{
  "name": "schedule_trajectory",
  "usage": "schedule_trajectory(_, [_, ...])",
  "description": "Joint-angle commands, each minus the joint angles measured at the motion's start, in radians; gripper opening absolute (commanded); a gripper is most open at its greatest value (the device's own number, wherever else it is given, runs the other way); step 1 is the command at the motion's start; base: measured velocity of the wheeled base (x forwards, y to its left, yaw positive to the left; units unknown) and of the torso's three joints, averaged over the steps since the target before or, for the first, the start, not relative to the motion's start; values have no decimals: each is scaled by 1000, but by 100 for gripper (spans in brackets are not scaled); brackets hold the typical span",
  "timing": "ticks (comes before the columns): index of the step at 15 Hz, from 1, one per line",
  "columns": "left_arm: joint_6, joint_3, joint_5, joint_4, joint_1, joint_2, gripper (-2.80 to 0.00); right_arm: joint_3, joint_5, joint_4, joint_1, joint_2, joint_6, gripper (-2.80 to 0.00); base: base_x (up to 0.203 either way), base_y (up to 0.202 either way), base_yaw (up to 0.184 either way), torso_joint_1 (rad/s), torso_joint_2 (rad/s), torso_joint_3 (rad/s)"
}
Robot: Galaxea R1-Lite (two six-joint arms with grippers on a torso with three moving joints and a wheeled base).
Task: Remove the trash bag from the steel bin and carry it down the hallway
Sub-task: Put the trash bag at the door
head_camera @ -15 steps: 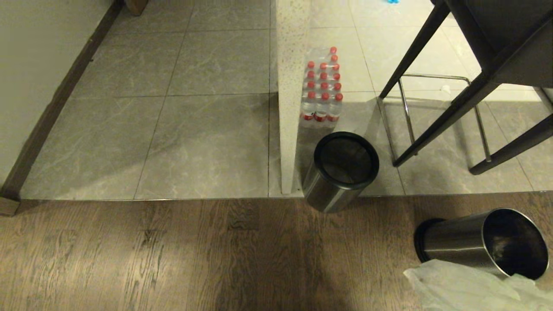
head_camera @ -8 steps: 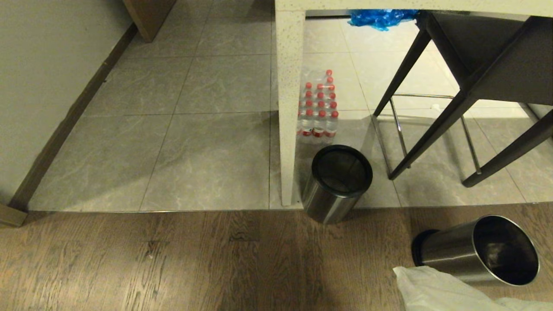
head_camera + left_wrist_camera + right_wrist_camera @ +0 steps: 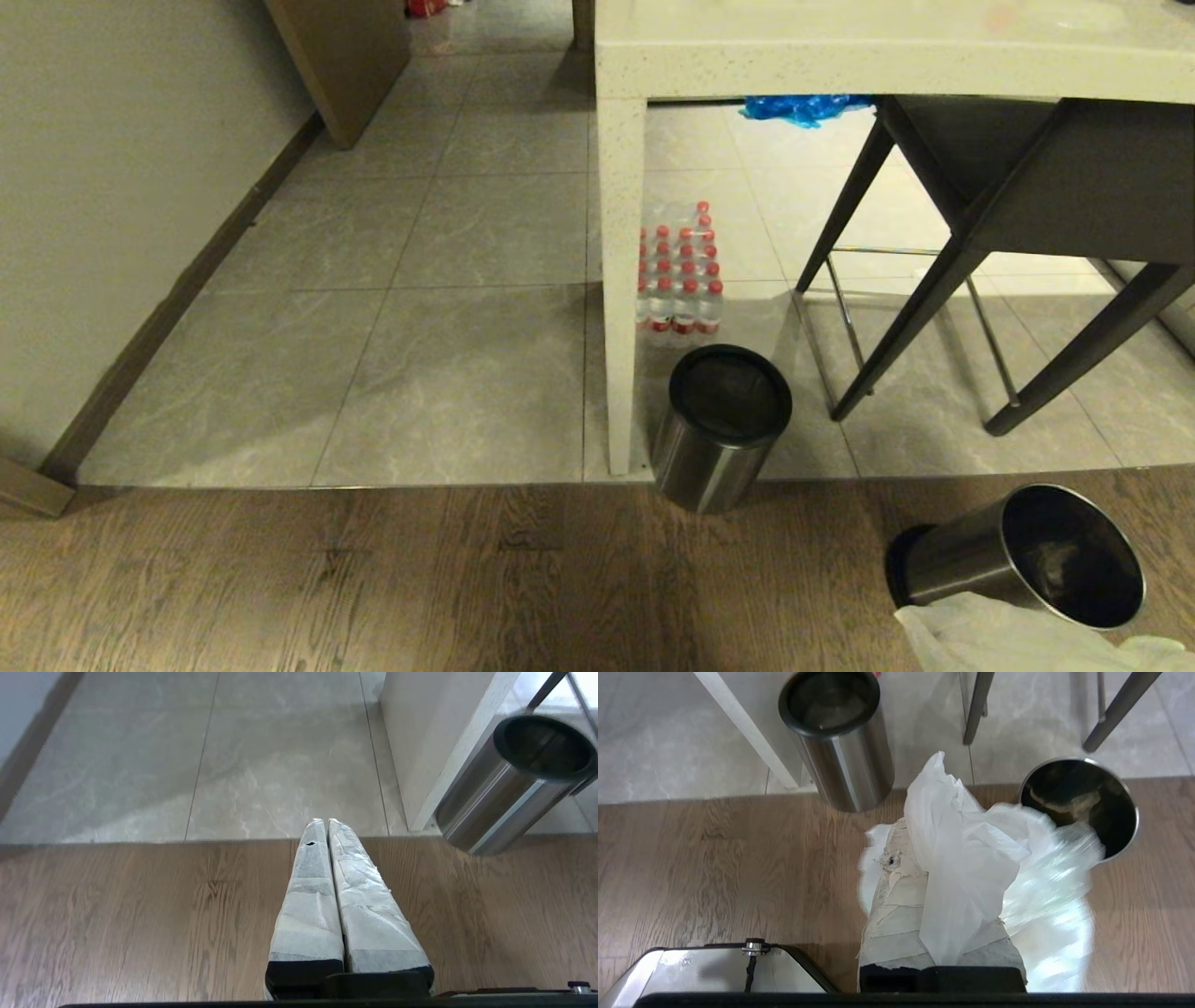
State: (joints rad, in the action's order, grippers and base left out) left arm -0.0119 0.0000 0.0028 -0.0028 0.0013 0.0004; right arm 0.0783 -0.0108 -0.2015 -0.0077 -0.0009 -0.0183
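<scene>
Right gripper (image 3: 941,858): fingers clamped together on the trash bag (image 3: 971,872). In the right wrist view the bag drapes over the taped fingers (image 3: 896,905), centre frame, and billows toward the right edge, partly covering the mouth of the tipped bin (image 3: 1083,802). In the head view only a scrap of the bag (image 3: 1008,639) shows at the bottom right corner, just below that bin; the gripper itself is out of that frame.

Left gripper (image 3: 327,823): taped fingers pressed together, nothing between them, hanging over the wood floor (image 3: 140,914), centre of the left wrist view. Well apart from the bag.

Tipped bin (image 3: 1027,560), lower right of the head view: lying tilted on the wood floor, open mouth facing the camera, inside dark. The bag is outside it, overlapping its rim in the picture.

Second steel bin (image 3: 721,425), centre of the head view: upright, black ring on top, straddling the edge where wood meets the grey tiles (image 3: 448,373), just beside the white counter leg (image 3: 621,280).

Behind it: a shrink-wrapped pack of red-capped bottles (image 3: 677,280) on the tiles against the leg. To the right, dark stool legs (image 3: 896,317). Blue plastic (image 3: 803,105) under the counter, upper centre. Wall with dark skirting (image 3: 177,308) along the left edge.
</scene>
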Motion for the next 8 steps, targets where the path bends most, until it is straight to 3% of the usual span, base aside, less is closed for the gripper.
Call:
schedule_trajectory(1, [0, 1, 0, 0, -1, 1, -280, 0, 0, -1, 0, 2, 0, -280, 0, 0, 0, 5, 0, 208])
schedule_trajectory(8, [0, 1, 0, 0, 0, 1, -280, 0, 0, -1, 0, 2, 0, -280, 0, 0, 0, 2, 3, 203])
